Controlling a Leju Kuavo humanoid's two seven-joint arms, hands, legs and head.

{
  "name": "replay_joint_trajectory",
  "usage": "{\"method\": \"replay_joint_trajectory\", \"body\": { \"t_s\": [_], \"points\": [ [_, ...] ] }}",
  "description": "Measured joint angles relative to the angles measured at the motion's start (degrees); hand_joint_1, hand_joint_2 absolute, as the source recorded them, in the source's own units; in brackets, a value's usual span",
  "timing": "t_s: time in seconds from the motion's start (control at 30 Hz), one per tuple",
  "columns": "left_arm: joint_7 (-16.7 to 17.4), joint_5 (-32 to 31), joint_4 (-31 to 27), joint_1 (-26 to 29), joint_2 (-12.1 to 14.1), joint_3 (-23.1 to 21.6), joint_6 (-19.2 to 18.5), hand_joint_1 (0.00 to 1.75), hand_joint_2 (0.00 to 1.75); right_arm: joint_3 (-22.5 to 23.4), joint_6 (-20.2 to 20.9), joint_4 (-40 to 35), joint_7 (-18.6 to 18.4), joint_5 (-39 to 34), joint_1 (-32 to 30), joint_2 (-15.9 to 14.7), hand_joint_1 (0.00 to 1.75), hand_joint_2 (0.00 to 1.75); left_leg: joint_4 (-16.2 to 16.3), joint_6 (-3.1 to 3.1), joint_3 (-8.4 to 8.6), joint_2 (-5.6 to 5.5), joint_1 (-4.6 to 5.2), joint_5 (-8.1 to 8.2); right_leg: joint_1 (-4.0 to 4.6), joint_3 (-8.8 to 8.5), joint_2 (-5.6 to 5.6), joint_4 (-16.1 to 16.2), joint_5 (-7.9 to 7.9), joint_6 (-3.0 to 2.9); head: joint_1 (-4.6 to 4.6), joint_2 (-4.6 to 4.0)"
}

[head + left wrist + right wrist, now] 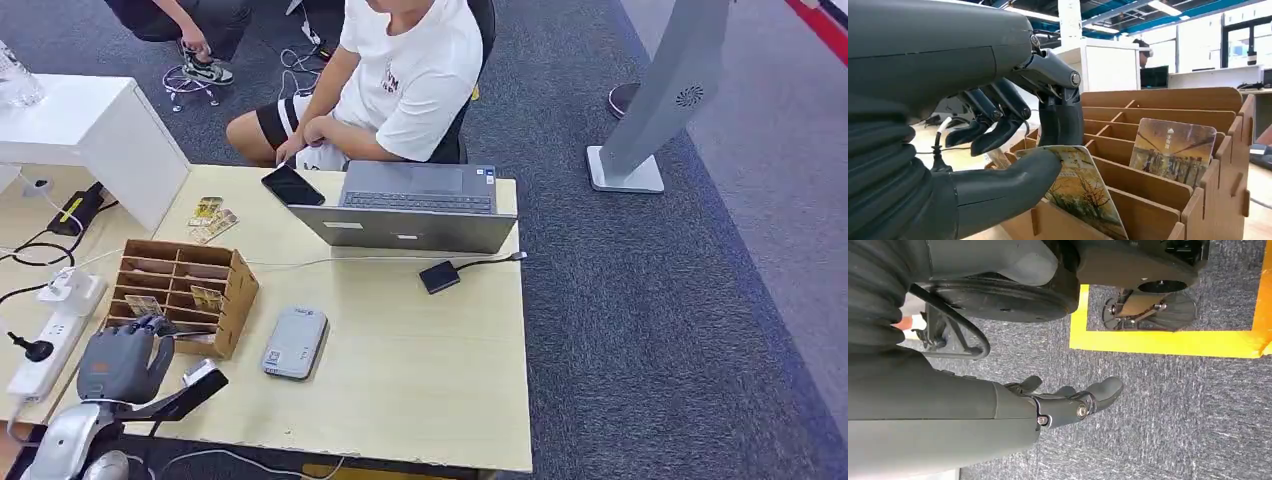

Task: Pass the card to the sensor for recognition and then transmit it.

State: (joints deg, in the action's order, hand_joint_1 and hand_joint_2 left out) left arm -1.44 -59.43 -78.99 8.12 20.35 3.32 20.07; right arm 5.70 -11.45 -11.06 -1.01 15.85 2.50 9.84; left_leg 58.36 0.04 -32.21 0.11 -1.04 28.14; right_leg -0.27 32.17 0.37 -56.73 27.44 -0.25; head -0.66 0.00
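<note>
A wooden slotted card rack (182, 292) stands at the table's left front. My left hand (125, 358) is at its near corner. In the left wrist view, the left hand (1013, 135) pinches a picture card (1083, 195) between thumb and fingers while the card still stands in a front slot. A second card (1172, 150) leans in a slot further along. A flat grey sensor box (296, 342) lies on the table just right of the rack. My right hand (1068, 402) hangs over the carpet, fingers loosely apart, holding nothing.
A person sits behind an open laptop (415, 205) with a phone (292, 185) beside it. A small black device (439, 276) lies by the laptop, its short cable ending in a loose plug. Loose cards (212, 218) lie behind the rack. A power strip (45, 350) and a white box (95, 125) are at the left.
</note>
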Motion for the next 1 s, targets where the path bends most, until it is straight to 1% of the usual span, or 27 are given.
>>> {"method": "replay_joint_trajectory", "body": {
  "t_s": [0.13,0.23,0.6,0.8,0.83,0.9,0.97,1.0],
  "points": [
    [-1.38,0.28,-1.84,0.43,-0.04,0.00,3.06,1.75,1.75,0.07,0.00,0.00,0.22,-0.02,-0.01,0.00,0.00,1.75,0.00,0.00,-0.01,-0.01,0.00,0.00,0.00,0.00,-0.01,0.00,0.00,0.00,0.00,0.00],
    [-1.79,0.11,-5.47,1.36,-0.07,0.00,4.26,1.75,1.75,0.24,-0.02,0.00,0.44,-0.28,-0.09,0.00,0.00,1.75,0.00,0.00,-0.01,-0.01,0.00,0.00,0.00,0.00,-0.01,0.00,0.00,0.00,0.00,0.00],
    [-2.29,-1.07,-19.02,5.04,-0.02,-0.33,6.73,1.75,1.75,1.51,-0.37,0.00,0.83,-0.57,-0.25,0.00,0.00,1.75,0.00,0.00,0.00,-0.01,0.00,0.00,0.00,0.00,-0.01,0.01,0.00,0.00,0.00,0.00],
    [-2.82,-0.87,-22.60,5.73,0.00,-1.03,7.36,1.75,1.75,1.84,-0.37,0.00,0.83,-0.53,-0.27,0.00,0.00,1.75,0.00,0.00,0.01,-0.01,0.00,0.00,0.00,0.01,-0.01,0.01,0.00,0.00,0.00,0.00],
    [-2.88,-0.87,-22.84,5.37,0.00,-1.14,7.80,1.75,1.75,1.84,-0.37,0.00,0.79,-0.33,-0.27,0.00,0.00,1.75,0.00,0.00,0.02,-0.01,0.00,0.00,0.00,0.04,-0.01,0.01,0.00,0.00,0.00,0.00],
    [-2.91,-1.44,-22.75,2.55,0.07,-1.62,8.94,1.75,1.75,1.84,-0.09,0.00,0.55,0.55,-0.19,0.00,0.00,1.75,0.02,0.03,-0.02,-0.12,0.00,-0.03,0.00,0.03,-0.15,0.02,0.00,0.00,0.00,0.00],
    [-2.88,-2.16,-21.01,-2.80,0.17,-1.90,10.38,1.75,1.75,1.81,0.20,-0.02,0.41,1.51,-0.05,0.00,0.00,1.75,0.03,0.04,-0.02,-0.33,0.00,-0.12,0.00,-0.05,-0.37,0.02,-0.01,0.00,0.00,0.00],
    [-2.88,-2.45,-19.22,-5.97,0.31,-2.03,10.79,1.75,1.75,1.79,0.42,-0.02,0.42,1.92,0.06,0.00,0.00,1.75,0.02,0.05,-0.03,-0.37,0.00,-0.19,0.00,-0.09,-0.43,0.01,-0.04,0.01,0.00,0.00]
  ]
}}
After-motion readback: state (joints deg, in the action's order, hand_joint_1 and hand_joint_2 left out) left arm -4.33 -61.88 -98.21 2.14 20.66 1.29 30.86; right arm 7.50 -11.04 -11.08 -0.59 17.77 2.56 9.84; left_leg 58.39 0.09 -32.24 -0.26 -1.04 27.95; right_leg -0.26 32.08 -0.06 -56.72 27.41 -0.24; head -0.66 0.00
